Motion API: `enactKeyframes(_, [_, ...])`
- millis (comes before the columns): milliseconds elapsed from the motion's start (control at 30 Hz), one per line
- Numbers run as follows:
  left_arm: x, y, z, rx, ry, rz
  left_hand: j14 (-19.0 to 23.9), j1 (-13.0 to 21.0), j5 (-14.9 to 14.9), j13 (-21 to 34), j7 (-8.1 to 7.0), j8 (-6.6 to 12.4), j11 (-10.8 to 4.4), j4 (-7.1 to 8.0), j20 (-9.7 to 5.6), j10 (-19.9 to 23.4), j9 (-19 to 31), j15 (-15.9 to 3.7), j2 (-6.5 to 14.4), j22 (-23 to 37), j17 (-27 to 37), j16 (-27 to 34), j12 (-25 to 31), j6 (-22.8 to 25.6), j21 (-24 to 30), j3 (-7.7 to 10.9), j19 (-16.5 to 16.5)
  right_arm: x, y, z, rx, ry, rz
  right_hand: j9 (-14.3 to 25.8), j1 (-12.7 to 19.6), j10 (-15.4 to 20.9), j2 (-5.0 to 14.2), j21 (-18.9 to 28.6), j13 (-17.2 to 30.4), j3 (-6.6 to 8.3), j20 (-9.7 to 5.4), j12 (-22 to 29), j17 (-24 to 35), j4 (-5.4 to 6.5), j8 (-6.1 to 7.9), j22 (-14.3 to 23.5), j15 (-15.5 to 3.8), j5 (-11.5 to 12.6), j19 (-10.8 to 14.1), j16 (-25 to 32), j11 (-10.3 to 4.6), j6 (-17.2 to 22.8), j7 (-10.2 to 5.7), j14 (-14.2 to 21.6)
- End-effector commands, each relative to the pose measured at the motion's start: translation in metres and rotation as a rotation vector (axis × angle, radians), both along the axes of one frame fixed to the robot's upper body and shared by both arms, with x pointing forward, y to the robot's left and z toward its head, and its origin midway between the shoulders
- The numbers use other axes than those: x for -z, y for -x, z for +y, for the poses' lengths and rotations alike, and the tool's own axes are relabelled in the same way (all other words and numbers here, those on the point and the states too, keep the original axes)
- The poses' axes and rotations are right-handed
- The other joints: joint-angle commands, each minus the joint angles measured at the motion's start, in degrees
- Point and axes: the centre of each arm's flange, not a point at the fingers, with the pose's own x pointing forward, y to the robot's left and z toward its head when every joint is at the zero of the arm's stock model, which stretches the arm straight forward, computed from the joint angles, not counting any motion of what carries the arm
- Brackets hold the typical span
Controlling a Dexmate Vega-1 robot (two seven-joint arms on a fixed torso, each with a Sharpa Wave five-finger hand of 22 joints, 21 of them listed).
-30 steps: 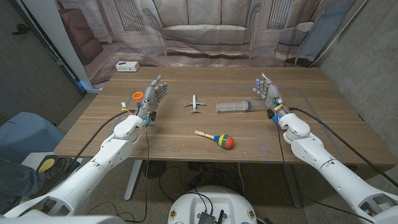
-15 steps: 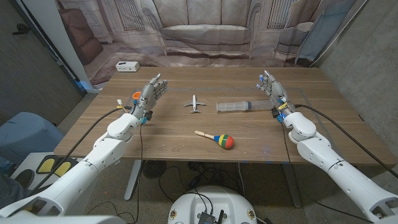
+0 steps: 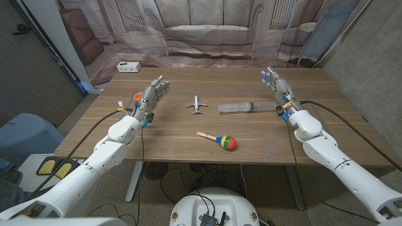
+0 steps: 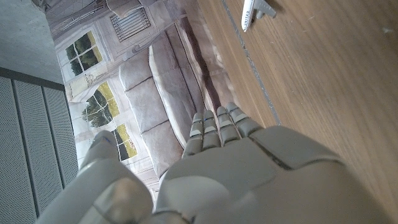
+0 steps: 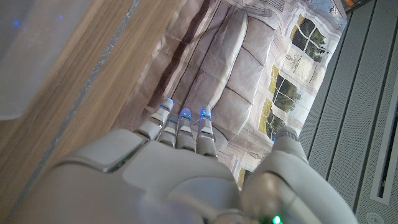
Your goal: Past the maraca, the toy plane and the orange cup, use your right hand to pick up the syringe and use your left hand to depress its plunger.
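Even, soft overhead light; faint shadows on the brown wooden surface [image 3: 188, 141]; wrist views blur near the lens.

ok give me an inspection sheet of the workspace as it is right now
surface: wooden table, bare wood between items
job's things: syringe lying on its side, right of centre, untouched
clutter: toy plane mid-table; maraca nearer the front edge; orange cup by the left hand
hands: left hand and right hand both hold nothing, fingers apart; right hand is beside the syringe's end, not touching it
cables: black cables run along both forearms and hang under the table
surroundings: printed sofa backdrop behind the table; white box at the far left corner
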Motion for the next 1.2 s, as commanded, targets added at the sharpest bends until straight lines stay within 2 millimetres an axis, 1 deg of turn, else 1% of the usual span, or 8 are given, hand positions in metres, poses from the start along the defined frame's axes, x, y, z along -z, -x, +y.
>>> enactKeyframes(33, [-0.003, 0.013, -0.003, -0.008, 0.048, -0.005, 0.8, 0.8, -0.3, 0.2, 0.13, 0.35, -0.01, -0.30, -0.24, 1.3, 0.3, -0.04, 0.0, 0.2, 0.3, 0.4, 0.7, 0.8, 0.2, 0.28, 0.5, -0.012, 0.008, 0.003, 0.069, 0.076, -0.068, 0.0, 1.2, -0.6, 0.06, 0.7, 0.1, 0.19, -0.16, -0.4, -0.1, -0.54, -1.39, 0.2, -0.14, -0.2, 2.0, -0.3, 0.07, -3.2, 0.04, 0.4])
enactKeyframes(133, [-0.005, 0.018, -0.001, -0.006, 0.026, -0.007, 1.0, 1.0, -0.3, 0.2, 0.11, 0.29, 0.14, -0.33, -1.19, 1.4, 0.3, -0.04, 0.1, 0.2, 0.3, 0.3, 0.6, 0.9, 0.0, 0.34, 0.2, -0.016, 0.013, 0.001, 0.106, 0.107, -0.086, 0.0, 1.4, -0.9, 0.16, 0.8, 0.1, 0.21, -0.27, -0.5, -0.1, -0.57, -1.79, 0.2, -0.03, -0.2, 2.6, -0.3, -0.14, -4.6, 1.08, 0.5])
enactKeyframes(267, [-0.005, 0.021, 0.003, -0.009, -0.001, -0.010, 0.9, 1.2, -0.3, 0.2, 0.36, 0.06, 0.67, -0.39, -1.48, 0.8, 0.3, 0.14, 0.3, 0.2, 0.3, 0.1, 0.3, 0.6, -0.1, 0.40, 0.0, -0.018, 0.019, -0.004, 0.149, 0.169, -0.088, 0.0, 1.5, -1.3, 0.20, 0.9, 0.1, 0.21, -0.25, -0.7, -0.1, -0.58, -1.80, 0.2, 0.15, -0.2, 3.0, -0.3, 0.00, -4.9, 1.13, 0.5])
enactKeyframes(433, [-0.007, 0.025, 0.005, -0.022, -0.018, 0.001, 0.7, 1.4, -0.4, 0.2, 0.20, -0.24, 0.25, -0.44, -0.31, 0.9, 0.3, 0.24, 0.5, 0.2, 0.3, -0.1, 0.2, 0.0, -0.5, 0.41, -1.1, -0.021, 0.029, -0.012, 0.238, 0.254, -0.095, 0.0, 2.0, -2.4, 0.38, 1.3, 0.1, 0.35, -0.84, -1.1, -0.1, -0.74, -1.97, 0.2, 0.10, -0.2, 4.6, -0.3, -0.26, -6.1, 1.52, 0.7])
enactKeyframes(700, [-0.019, 0.024, 0.003, -0.025, -0.036, -0.009, 0.8, 1.4, -0.5, 0.2, 0.31, -0.25, 0.59, -0.46, -0.87, 1.0, 0.3, 0.37, 0.5, 0.2, 0.3, -0.2, 0.1, 0.2, -0.4, 0.34, -0.9, -0.026, 0.035, -0.021, 0.289, 0.329, -0.109, 0.0, 2.5, -3.1, 0.58, 1.1, 0.1, 0.50, -1.22, -1.2, -0.1, -0.86, -2.18, 0.2, 0.30, -0.2, 4.8, -0.5, -0.14, -7.6, 2.43, 0.2])
enactKeyframes(933, [-0.024, 0.026, -0.005, -0.013, -0.051, -0.025, 0.9, 1.4, -0.6, 0.2, 0.30, -0.22, 0.49, -0.46, -0.84, 1.2, 0.3, 0.34, 0.5, 0.2, 0.3, -0.2, 0.2, 0.3, -0.4, 0.32, -0.8, -0.028, 0.045, -0.026, 0.377, 0.374, -0.155, 0.0, 3.2, -1.6, 0.54, 0.9, 0.1, 0.61, -0.98, -0.6, -0.2, -1.10, -1.23, 0.1, -0.59, -0.1, 5.0, -0.4, -0.76, -6.1, 1.08, 0.8])
enactKeyframes(1133, [-0.026, 0.027, -0.008, -0.007, -0.052, -0.039, 1.2, 1.5, -0.6, 0.3, 0.21, -0.16, 0.64, -0.47, -0.82, 1.6, 0.3, 0.27, 0.6, 0.2, 0.3, -0.2, 0.3, 0.6, -0.3, 0.30, -0.7, -0.027, 0.049, -0.031, 0.421, 0.382, -0.171, 0.0, 3.6, -2.8, 0.54, 0.8, 0.0, 0.65, -1.22, -1.0, -0.3, -1.17, -1.16, 0.1, -0.81, -0.1, 5.1, -0.6, -0.76, -6.0, 0.75, 0.5])
enactKeyframes(1200, [-0.026, 0.027, -0.008, -0.005, -0.046, -0.039, 1.2, 1.5, -0.6, 0.3, 0.30, -0.10, 0.53, -0.48, -0.81, 1.7, 0.3, 0.25, 0.6, 0.2, 0.3, -0.2, 0.3, 0.8, -0.3, 0.30, -0.7, -0.027, 0.049, -0.032, 0.429, 0.396, -0.169, 0.2, 3.8, -3.1, 0.64, 0.6, 0.0, 0.66, -1.25, -1.1, -0.3, -1.09, 0.09, 0.1, -0.53, -0.1, 5.2, -0.6, -0.92, -2.8, 0.20, 0.5])
